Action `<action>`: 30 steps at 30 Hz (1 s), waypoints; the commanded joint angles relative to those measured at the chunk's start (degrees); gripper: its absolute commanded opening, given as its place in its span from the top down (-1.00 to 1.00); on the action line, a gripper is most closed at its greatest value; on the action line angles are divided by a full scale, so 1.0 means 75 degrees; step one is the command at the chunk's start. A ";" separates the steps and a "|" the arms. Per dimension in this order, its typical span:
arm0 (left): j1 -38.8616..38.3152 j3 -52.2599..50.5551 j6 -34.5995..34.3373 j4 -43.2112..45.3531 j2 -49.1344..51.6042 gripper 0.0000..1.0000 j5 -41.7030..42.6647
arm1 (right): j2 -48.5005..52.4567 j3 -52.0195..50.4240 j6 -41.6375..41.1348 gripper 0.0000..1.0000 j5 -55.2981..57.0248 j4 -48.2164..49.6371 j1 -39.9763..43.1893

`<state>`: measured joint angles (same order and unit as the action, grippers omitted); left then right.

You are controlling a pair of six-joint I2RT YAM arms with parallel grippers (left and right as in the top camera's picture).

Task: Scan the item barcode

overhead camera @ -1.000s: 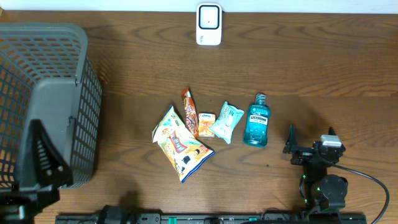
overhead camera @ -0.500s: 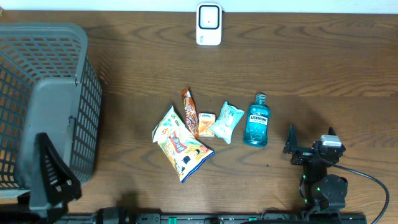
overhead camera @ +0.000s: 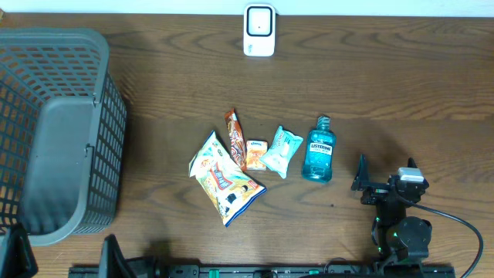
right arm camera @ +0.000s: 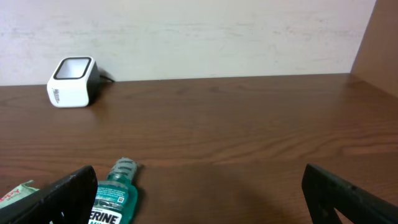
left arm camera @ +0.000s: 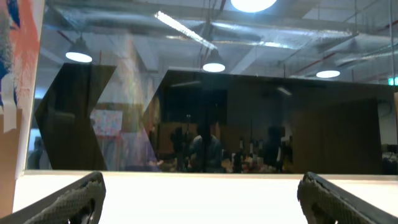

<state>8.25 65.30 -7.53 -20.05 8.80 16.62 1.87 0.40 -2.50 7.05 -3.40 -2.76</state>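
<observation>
The left arm had swung clear of the grey basket [overhead camera: 110,131] toward the bench [overhead camera: 401,85] corner, its claw [left arm camera: 202,196] spread, empty; the right claw [right arm camera: 199,196] gaped too. Listerine bottle [overhead camera: 318,150] lay mid-bench, untouched, well apart from the scanner [overhead camera: 258,29].

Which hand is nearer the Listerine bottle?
Right. The right hand sits close to the Listerine bottle, on its right and nearer the front edge. The left hand is far off at the front left corner, in front of the basket.
</observation>
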 commanded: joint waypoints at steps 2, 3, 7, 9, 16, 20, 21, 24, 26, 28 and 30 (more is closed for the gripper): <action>0.0041 -0.0192 -0.0067 0.0146 -0.0082 -0.96 0.0154 | -0.0003 -0.0012 0.0061 -0.98 -0.0015 -0.0032 -0.0029; 0.0041 -0.0192 -0.0070 0.0149 -0.0082 -0.96 0.0154 | -0.0003 -0.0012 0.0061 -0.99 -0.0015 -0.0032 -0.0029; 0.0041 -0.0192 -0.0070 0.0114 -0.0111 -0.96 0.0189 | -0.0003 -0.0012 0.0058 -0.99 -0.0015 -0.0032 -0.0029; 0.0041 -0.0192 -0.0073 0.0117 -0.0134 -0.96 0.0562 | -0.0003 -0.0012 0.0058 -0.98 -0.0015 -0.0032 -0.0029; 0.0041 -0.0192 -0.0067 0.0090 -0.0297 -0.96 0.1378 | -0.0003 -0.0012 0.0061 -0.98 -0.0015 -0.0032 -0.0029; 0.0006 -0.0216 -0.0067 -0.0029 -0.0600 -0.96 0.1378 | -0.0003 -0.0012 0.0061 -0.98 -0.0012 -0.0026 -0.0029; -0.0061 -0.0239 -0.0067 -0.0029 -0.0694 -0.95 0.1378 | -0.0003 -0.0012 0.0061 -0.98 -0.0015 -0.0026 -0.0029; -0.0361 -0.0315 -0.0067 -0.0067 -0.0918 -0.96 0.1381 | -0.0003 -0.0012 0.0061 -0.99 -0.0015 -0.0029 -0.0029; -0.0562 -0.0379 -0.0067 -0.0082 -0.1011 -0.95 0.1381 | -0.0003 -0.0012 0.0061 -0.98 -0.0009 -0.0023 -0.0029; -0.0720 -0.0443 -0.0061 -0.0082 -0.1061 -0.96 0.1378 | -0.0003 -0.0012 0.0061 -0.98 0.0067 0.0017 -0.0029; -0.0825 -0.0562 -0.0061 -0.0082 -0.1131 -0.95 0.1352 | -0.0003 -0.0012 0.0055 -0.99 0.0009 0.0023 -0.0029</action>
<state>3.11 62.61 -7.53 -20.60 1.08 25.87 1.87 0.40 -2.50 7.09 -3.31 -2.76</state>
